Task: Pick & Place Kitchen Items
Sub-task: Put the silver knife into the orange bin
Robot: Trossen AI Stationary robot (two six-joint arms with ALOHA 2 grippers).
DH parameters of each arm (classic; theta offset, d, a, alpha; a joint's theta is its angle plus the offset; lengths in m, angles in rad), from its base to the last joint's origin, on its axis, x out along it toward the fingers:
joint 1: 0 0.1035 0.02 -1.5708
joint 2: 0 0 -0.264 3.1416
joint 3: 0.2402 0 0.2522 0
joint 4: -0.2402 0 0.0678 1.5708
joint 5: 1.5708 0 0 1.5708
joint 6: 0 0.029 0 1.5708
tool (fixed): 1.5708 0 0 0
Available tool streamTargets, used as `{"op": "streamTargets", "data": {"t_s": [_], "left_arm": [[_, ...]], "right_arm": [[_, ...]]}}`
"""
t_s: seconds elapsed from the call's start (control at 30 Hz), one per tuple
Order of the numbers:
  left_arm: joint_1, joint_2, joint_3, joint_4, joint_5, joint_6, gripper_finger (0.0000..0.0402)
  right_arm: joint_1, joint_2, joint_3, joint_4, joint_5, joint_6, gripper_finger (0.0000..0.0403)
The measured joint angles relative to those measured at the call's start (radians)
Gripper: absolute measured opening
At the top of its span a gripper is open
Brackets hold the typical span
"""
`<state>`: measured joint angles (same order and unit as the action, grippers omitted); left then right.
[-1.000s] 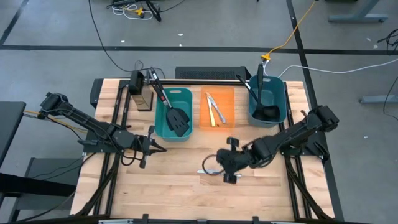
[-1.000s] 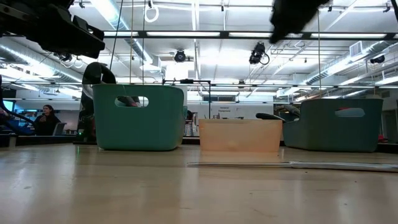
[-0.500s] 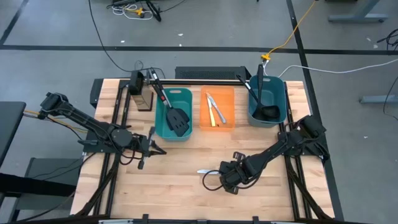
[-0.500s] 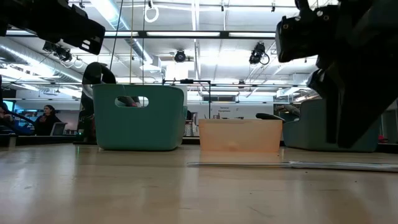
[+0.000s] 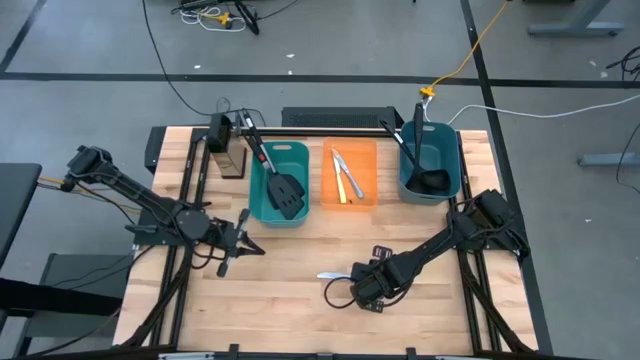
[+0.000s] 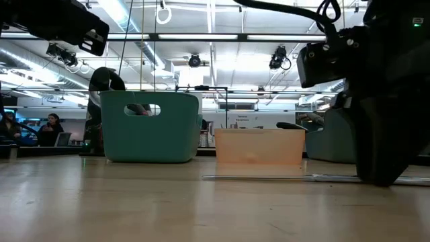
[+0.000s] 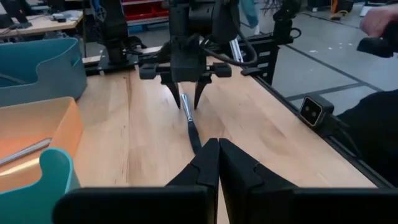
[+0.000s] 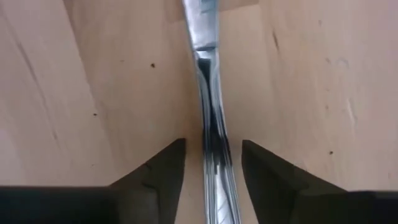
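Note:
A silver table knife (image 8: 210, 118) lies flat on the wooden table (image 5: 280, 300), near its middle; its bare end (image 5: 328, 275) shows in the high view. My right gripper (image 8: 211, 152) is down at the table, open. Its two fingers stand on either side of the knife's handle, and a gap shows on each side. The left wrist view shows that gripper (image 7: 186, 99) astride the knife (image 7: 189, 121). My left gripper (image 5: 252, 243) hangs shut over the table's left half, holding nothing. Two black spatulas (image 5: 283, 190), silver knives (image 5: 345, 170) and a black ladle (image 5: 430, 180) lie in the bins.
Three bins stand in a row at the far edge: a teal one (image 5: 262, 200), an orange one (image 5: 365, 160) and a second teal one (image 5: 452, 160). A dark box (image 5: 228, 148) stands at the far left. Bare wood lies between the two grippers and toward the near edge.
My right gripper has come down from above the table and a little toward the near edge, and now stands at the tabletop over the knife's handle. The knife has stayed where it lay.

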<state>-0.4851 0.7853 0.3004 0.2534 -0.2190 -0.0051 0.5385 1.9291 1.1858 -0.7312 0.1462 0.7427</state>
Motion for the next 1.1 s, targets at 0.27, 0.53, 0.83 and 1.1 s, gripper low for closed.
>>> {"op": "streamTargets", "data": {"t_s": [0.27,0.53,0.83,1.1], "left_arm": [[-0.041,0.053,0.0,0.081,-0.04,-0.012,0.0009],[-0.098,0.295,0.069,0.188,-0.123,-0.054,0.0006],[-0.141,0.61,0.256,0.2,-0.17,-0.067,0.0006],[-0.146,0.872,0.382,0.215,-0.208,-0.141,0.0006]], "right_arm": [[0.002,0.003,-0.002,0.05,0.01,-0.116,0.0083],[0.0,0.003,-0.057,0.191,0.041,-0.168,0.0041],[0.004,-0.003,-0.131,0.366,0.026,-0.184,0.0036],[0.012,-0.002,-0.135,0.394,0.022,-0.221,0.0036]]}}
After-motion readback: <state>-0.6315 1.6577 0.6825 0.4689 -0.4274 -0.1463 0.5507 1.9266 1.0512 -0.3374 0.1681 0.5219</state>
